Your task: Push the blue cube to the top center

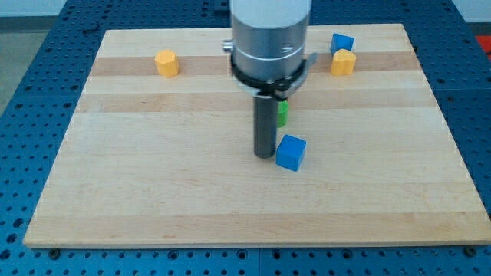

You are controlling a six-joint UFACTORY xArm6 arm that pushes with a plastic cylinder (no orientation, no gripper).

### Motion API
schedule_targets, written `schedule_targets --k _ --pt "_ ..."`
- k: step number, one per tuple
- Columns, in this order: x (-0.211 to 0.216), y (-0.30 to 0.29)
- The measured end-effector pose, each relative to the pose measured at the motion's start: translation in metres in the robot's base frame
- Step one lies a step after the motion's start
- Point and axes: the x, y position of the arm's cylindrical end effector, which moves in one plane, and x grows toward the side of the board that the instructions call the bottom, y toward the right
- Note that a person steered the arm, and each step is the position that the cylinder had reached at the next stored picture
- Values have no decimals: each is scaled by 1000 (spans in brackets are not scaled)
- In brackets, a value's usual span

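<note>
Blue cube (291, 152): mid-board, touching right of tip (265, 156); no gripper fitted, nothing grasped. Green block (282, 113): behind tip, half hidden. Step: lining up. Next: round below cube, push toward top center.
</note>
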Motion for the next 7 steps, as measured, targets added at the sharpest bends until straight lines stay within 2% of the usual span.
schedule_targets --k 1,2,4,6,7 --pt "30 -2" --pt "42 34" --pt "-2 49" --pt "-22 63" --pt "-17 63"
